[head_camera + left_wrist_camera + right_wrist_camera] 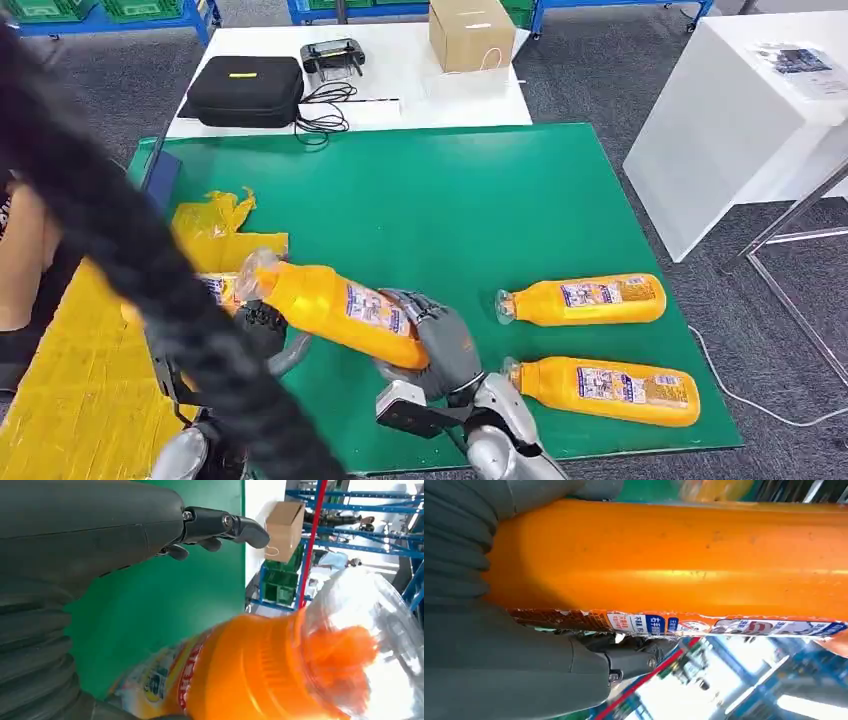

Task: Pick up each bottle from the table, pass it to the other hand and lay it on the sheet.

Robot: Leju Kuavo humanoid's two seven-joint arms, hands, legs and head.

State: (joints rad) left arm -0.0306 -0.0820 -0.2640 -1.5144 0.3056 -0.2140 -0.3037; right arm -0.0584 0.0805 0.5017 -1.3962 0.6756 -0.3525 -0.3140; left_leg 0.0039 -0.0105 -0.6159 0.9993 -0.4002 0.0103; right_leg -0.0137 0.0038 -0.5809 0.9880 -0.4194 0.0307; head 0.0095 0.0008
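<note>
My right hand (440, 345) grips an orange bottle (340, 305) by its base and holds it tilted above the green mat (450, 200), its clear cap (255, 275) pointing left towards the yellow sheet (60, 370). The right wrist view has the bottle (674, 555) pressed against that hand (499, 665). My left hand (262, 325) sits just under the bottle's neck. Its fingers (220, 524) stretch out straight, beside the capped end (300, 670) and not closed on it. Two more orange bottles (585, 300) (605, 390) lie on the mat to the right.
A thick black ribbed hose (130, 250) crosses the left of the head view and hides part of the sheet. A crumpled yellow bag (205, 215) lies at the sheet's far end. A person (20, 260) stands at the left edge. Beyond the mat are a black case (245, 90) and a cardboard box (470, 35).
</note>
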